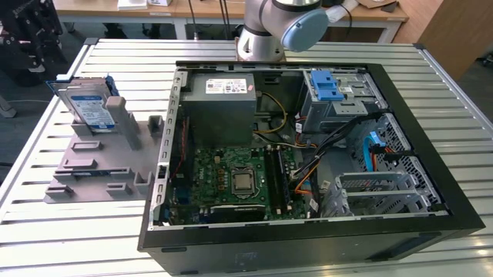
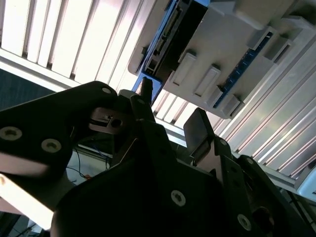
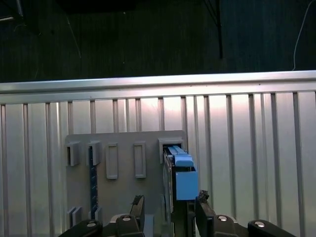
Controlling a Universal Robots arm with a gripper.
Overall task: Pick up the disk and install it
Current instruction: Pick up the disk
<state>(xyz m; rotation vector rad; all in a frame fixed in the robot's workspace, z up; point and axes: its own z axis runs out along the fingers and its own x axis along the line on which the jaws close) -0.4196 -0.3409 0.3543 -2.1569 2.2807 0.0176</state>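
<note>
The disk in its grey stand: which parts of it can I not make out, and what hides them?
- Exterior view: a post of the grey stand hides a lower corner of the disk. Its back face is turned away.
- First wrist view: the disk shows edge-on, so neither flat face is visible. The open hand covers one end.
- Second wrist view: the grey stand covers part of the disk, and the picture's edge cuts off more.

No text, number or sign can be read. In the exterior view, a white sticker [image 1: 227, 86] bearing fine dark print lies on the grey power-supply box [image 1: 223, 121]. A white-and-blue label [image 1: 91, 112] faces the disk [image 1: 77, 93] standing in the grey holder [image 1: 92, 167]; both prints are too small to make out.
</note>
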